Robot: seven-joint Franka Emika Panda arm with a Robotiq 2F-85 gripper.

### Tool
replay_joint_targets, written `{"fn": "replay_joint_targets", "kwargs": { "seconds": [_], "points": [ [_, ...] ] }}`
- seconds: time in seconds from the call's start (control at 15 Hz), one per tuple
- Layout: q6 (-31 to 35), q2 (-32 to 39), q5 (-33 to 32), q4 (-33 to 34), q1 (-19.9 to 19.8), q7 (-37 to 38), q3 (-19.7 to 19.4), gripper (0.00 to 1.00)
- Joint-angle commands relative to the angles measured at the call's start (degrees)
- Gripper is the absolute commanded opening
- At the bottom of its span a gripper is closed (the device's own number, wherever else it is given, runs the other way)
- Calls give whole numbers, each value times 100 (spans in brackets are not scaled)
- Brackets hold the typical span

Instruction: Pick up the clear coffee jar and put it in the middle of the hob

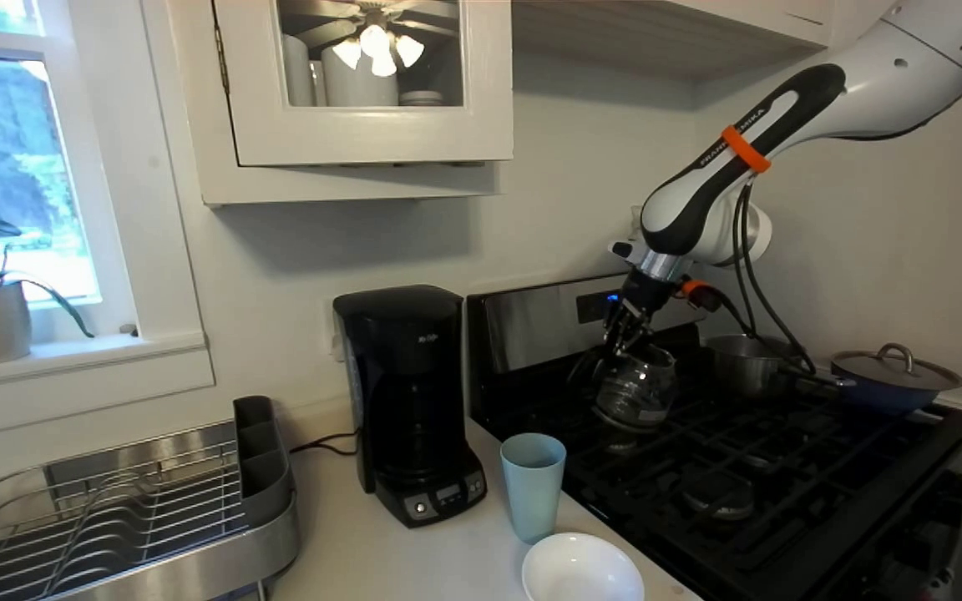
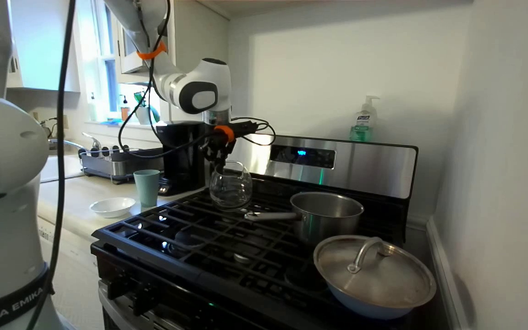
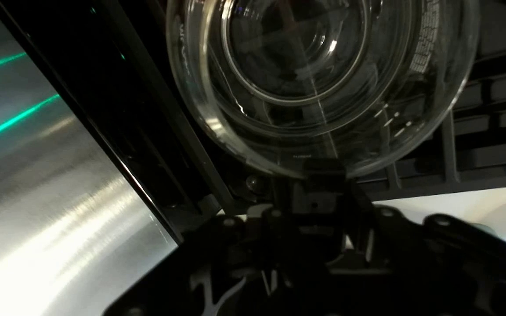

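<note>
The clear coffee jar [image 1: 638,391] is over the back of the hob [image 1: 769,526], on the side by the counter. It is a rounded clear glass carafe, slightly tilted, and also shows in an exterior view [image 2: 231,190]. My gripper [image 1: 621,335] points down beside the jar's rim and looks shut on its dark handle; it also shows in an exterior view [image 2: 219,160]. In the wrist view the jar [image 3: 345,116] fills the top middle, just ahead of the fingers [image 3: 312,193]. The handle is mostly hidden by the dark fingers. Whether the jar's base touches the grates is unclear.
A steel pot [image 2: 328,222] stands at the hob's back, its long handle reaching toward the front. A lidded blue pan [image 2: 376,275] is beside it. A black coffee maker [image 1: 406,392], light blue cup [image 1: 533,492] and white bowl [image 1: 583,572] stand on the counter.
</note>
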Motion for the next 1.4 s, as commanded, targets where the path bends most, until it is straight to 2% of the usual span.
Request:
{"fn": "replay_joint_targets", "kwargs": {
  "seconds": [0.0, 0.4, 0.93, 1.33],
  "points": [
    [-317, -202, -232, 31, 51, 27, -87, 8],
    [-736, -353, -525, 163, 79, -23, -124, 8],
    [-1672, -734, -761, 251, 269, -503, -133, 8],
    [-1803, -923, -1137, 123, 579, -701, -54, 8]
  ]
}}
